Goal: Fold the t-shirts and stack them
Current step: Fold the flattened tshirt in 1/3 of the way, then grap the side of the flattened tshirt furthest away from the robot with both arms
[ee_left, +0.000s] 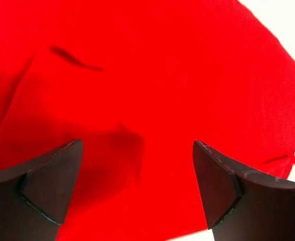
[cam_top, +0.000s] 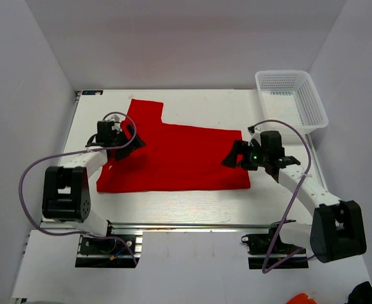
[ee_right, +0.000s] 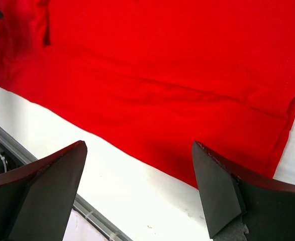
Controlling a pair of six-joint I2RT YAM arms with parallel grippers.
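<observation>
Top external, red t-shirt (cam_top: 179, 158) beneath left hand (cam_top: 130, 145), right hand (cam_top: 231, 157) at its edge, both apart.

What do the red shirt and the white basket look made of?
Plain bright red t-shirt: soft matte cloth, probably knit cotton, going by its creases and stitched hem. White mesh basket: probably rigid plastic, a moulded lattice with a thick rim.

Left arm (cam_top: 87, 161) and right arm (cam_top: 300, 180) reach forward, jaws wide.
</observation>
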